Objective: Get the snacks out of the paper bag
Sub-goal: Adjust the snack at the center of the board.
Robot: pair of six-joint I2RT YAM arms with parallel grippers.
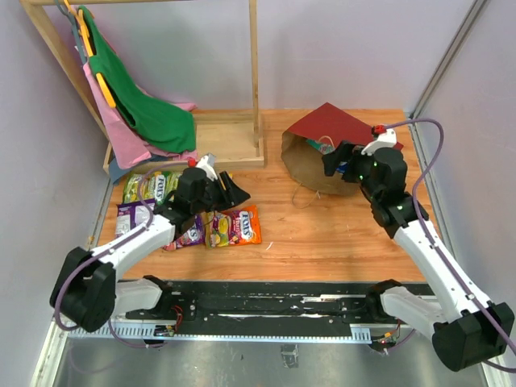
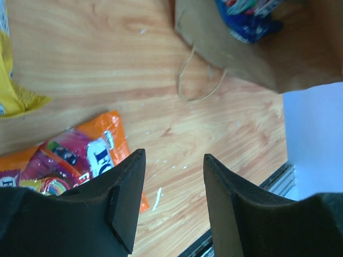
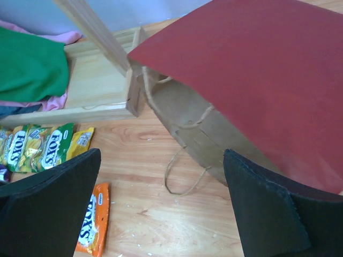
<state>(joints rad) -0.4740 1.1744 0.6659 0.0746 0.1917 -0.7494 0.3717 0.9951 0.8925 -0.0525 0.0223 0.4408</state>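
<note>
Kraft paper bag lies sideways, snacks inside. Right gripper gapes empty by its mouth; left gripper half-spread, empty. Best enter low, pinch one by its edge.

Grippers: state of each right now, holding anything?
Left gripper: open, empty, beside the orange candy packet.
Right gripper: wide open, empty, in front of the paper bag.

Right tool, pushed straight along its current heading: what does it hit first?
Most likely the paper bag: its brown kraft side lies directly ahead between the fingers of the wide-open right tool. Depth is unclear, but it should touch the bag well before the table.
</note>
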